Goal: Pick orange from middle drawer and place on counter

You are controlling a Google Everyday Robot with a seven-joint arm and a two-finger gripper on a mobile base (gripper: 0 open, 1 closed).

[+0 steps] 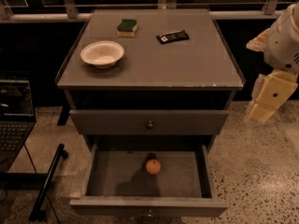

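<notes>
1. Lying in the pulled-out middle drawer (148, 206), the orange (153, 166) sits on the drawer floor near its centre, slightly toward the back at 12 o'clock, apart from all four walls.
2. Above it, the upper grey drawer (112, 122) is closed, with its small knob (150, 124) at the centre of the front.
3. On the counter (182, 66), a white bowl (102, 53) stands at about 9 o'clock, near the left rim.
4. A green and yellow sponge (127, 27) lies at 11 o'clock, toward the back edge.
5. A black wrapped bar (173, 36) lies at 1 o'clock, just right of the sponge and apart from it.
6. The gripper (271, 97) hangs off the cabinet's side at 3 o'clock, over the speckled floor (261, 171), well apart from the orange and touching nothing on the cabinet. It is wide open, and nothing shows in its grasp.
7. A laptop (14, 120) sits at 9 o'clock of the cabinet, at the left edge of the view.
</notes>
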